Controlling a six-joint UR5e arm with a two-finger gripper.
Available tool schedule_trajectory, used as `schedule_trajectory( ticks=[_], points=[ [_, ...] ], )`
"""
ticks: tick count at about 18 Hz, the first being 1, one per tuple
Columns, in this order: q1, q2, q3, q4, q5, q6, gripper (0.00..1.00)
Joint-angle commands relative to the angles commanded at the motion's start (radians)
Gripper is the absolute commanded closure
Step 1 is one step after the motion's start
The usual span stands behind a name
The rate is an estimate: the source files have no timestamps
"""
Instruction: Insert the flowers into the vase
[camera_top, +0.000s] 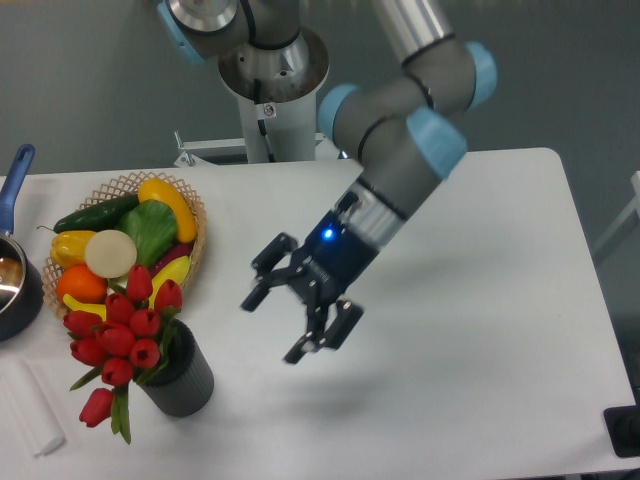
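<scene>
The flowers (122, 335), a tight bunch of red tulip buds with green leaves, stand with their stems down in the vase (183, 382), a short dark ribbed cylinder near the table's front left. The bunch leans out to the left over the rim, and one bud droops low beside the vase. My gripper (278, 325) hangs open in the air to the right of the vase, well apart from it, with nothing between its fingers.
A wicker basket (192, 218) of fruit and vegetables sits just behind the flowers. A dark pot with a blue handle (14, 262) is at the left edge. A white block (30, 410) lies at the front left corner.
</scene>
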Motion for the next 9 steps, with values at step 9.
schedule_trajectory(
  ticks=[9],
  points=[
    [0.037,0.144,0.096,-0.253,0.444,0.01,0.0]
  ],
)
